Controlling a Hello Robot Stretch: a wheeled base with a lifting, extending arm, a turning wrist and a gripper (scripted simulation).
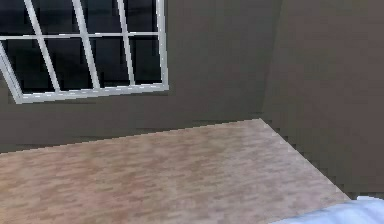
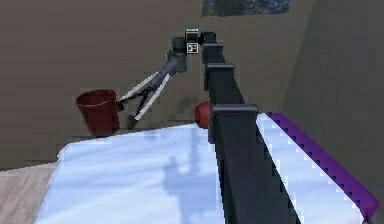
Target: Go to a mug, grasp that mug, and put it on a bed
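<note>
A dark red mug (image 2: 98, 112) shows at the far edge of a white bed (image 2: 150, 175) in the arm side view, its base right at the bed's edge line. My gripper (image 2: 130, 110) reaches down and left from the dark arm (image 2: 235, 120), and its thin fingertips end beside the mug's right side. I cannot tell whether the gripper holds the mug or whether the mug rests on the bed. A white corner of the bed (image 1: 340, 215) also shows at the forward view's bottom right.
A small red round thing (image 2: 203, 113) lies on the bed just left of the arm. A purple border (image 2: 315, 155) runs along the bed's right side. Ahead are wooden floor (image 1: 150, 170), a dark wall corner and a white-framed window (image 1: 85, 50).
</note>
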